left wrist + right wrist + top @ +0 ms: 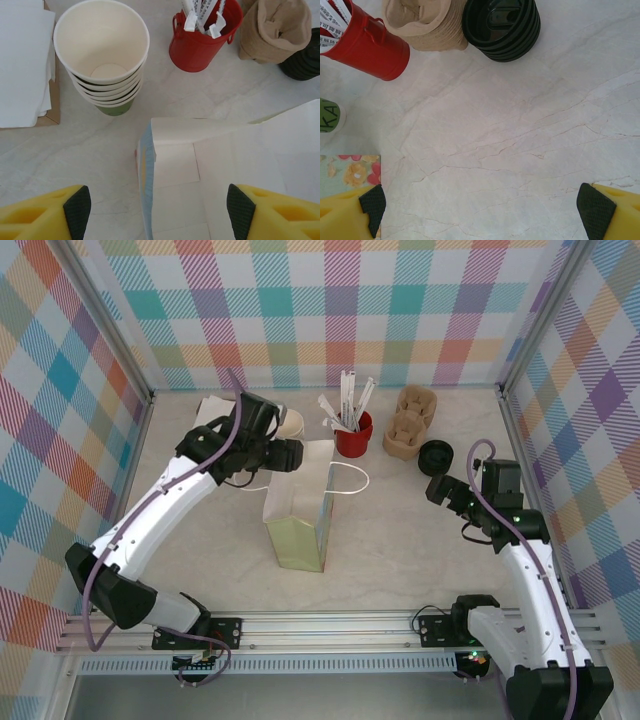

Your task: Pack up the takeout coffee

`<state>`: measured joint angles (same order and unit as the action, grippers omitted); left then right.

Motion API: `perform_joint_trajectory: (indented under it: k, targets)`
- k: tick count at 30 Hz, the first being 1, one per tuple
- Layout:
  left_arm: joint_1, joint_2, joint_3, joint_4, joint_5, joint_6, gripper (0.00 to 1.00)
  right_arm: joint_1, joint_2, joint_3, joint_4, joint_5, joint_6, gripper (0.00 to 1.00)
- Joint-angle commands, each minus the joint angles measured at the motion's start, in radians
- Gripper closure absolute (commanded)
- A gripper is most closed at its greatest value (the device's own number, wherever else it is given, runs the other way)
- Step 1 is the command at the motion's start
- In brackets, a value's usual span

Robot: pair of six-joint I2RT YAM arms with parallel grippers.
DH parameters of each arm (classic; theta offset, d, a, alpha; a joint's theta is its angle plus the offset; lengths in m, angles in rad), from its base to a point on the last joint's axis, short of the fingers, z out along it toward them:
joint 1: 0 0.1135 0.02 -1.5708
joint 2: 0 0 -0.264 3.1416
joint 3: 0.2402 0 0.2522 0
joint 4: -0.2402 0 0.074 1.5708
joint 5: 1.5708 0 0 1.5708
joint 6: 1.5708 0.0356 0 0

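Note:
The takeout coffee is out of view. A patterned paper bag [298,530] with a white inside [175,165] stands at the table's middle, mouth up. My left gripper [290,453] hangs over the bag's back edge. In the left wrist view the left gripper [159,210] is open, its jaws straddling the bag's blue-edged side wall with nothing gripped. My right gripper [437,490] sits at the right, and in its wrist view the right gripper [480,205] is open wide over bare table.
A stack of lidless cups [102,45], green outside, stands behind the bag. Beside it are a red cup of stirrers [200,42], brown cardboard carriers [408,425] and a stack of black lids [501,27]. White papers [22,60] lie at the back left.

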<state>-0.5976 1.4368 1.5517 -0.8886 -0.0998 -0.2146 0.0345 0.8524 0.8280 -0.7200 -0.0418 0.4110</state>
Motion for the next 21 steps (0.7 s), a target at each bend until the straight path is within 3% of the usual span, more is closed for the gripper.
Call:
perform_joint_trajectory:
  k: [1, 9, 21]
  targets:
    - [-0.01, 0.01, 0.0, -0.001, -0.011, -0.011, 0.35, 0.005, 0.015, 0.045, 0.002, 0.009, 0.003, 0.0]
    - [-0.01, 0.025, 0.01, -0.027, -0.016, -0.018, 0.64, 0.005, 0.048, 0.084, -0.009, 0.027, -0.014, 0.0]
    - [-0.01, 0.011, 0.048, -0.092, -0.033, -0.019, 0.92, 0.005, 0.051, 0.08, -0.014, 0.039, -0.026, 0.0]
